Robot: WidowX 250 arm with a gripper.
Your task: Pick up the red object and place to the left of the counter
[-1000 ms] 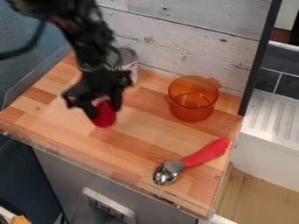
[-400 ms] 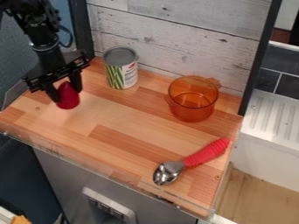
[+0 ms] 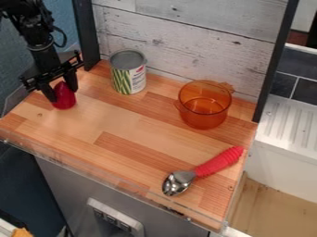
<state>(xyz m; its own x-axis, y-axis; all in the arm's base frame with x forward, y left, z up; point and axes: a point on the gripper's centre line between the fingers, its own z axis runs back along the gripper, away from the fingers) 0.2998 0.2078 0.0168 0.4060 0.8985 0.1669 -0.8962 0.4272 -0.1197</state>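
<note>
Red object [image 3: 64,98] between the hand's [image 3: 60,94] fingers

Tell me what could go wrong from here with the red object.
The gripper holds the red object near the left end of the counter in view, so moving further out might bump the clear guard. The grip is around its tapered upper part, so it could slip or tip on release. The can stands nearby; a wide swing may knock it.
</note>
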